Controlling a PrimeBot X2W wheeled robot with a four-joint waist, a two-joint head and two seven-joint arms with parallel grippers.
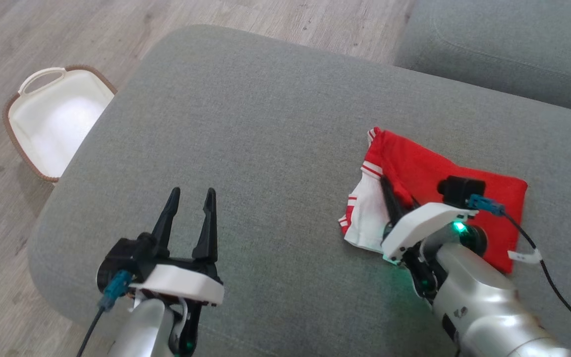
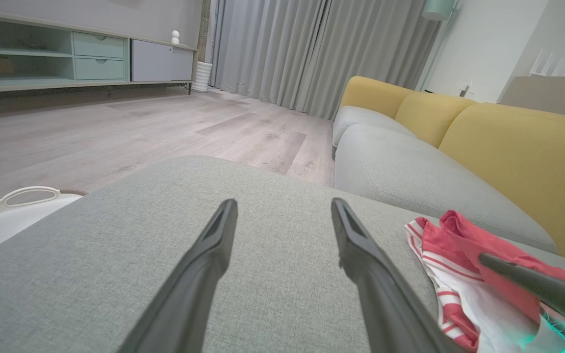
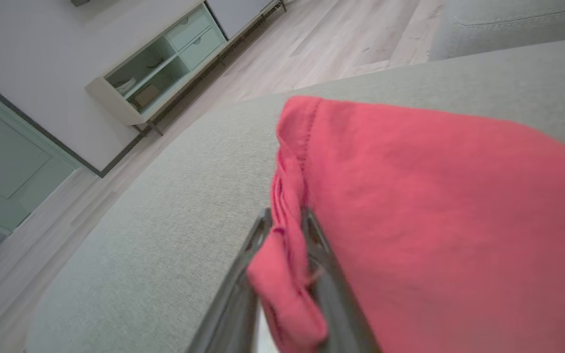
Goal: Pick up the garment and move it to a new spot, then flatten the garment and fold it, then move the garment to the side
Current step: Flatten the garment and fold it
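Where: on a grey cushion (image 1: 265,124), the red garment (image 1: 444,173) lies folded on the robot's right half, white striped layer showing at its left edge.
Right gripper (image 1: 389,191): on the garment's left edge, fingers close together with a rolled red hem between them (image 3: 286,215); how firm the pinch is cannot be told.
Left gripper (image 1: 193,193): over bare cushion, fingers wide apart and holding nothing, the garment well off to its right (image 2: 459,245).
Key relation: the hem runs straight away from the right fingers, along the line they point; the rest of the cloth spreads to their right.
Long axis: the folded block looks a little wider across the cushion than deep, tilted in the head view.
Nearer arm: the right, already on the cloth.
Step, as judged: the fold looks made, with the shift to the side probably left.
Also in frame: a white basket (image 1: 42,74) on the floor, off the cushion's left corner.
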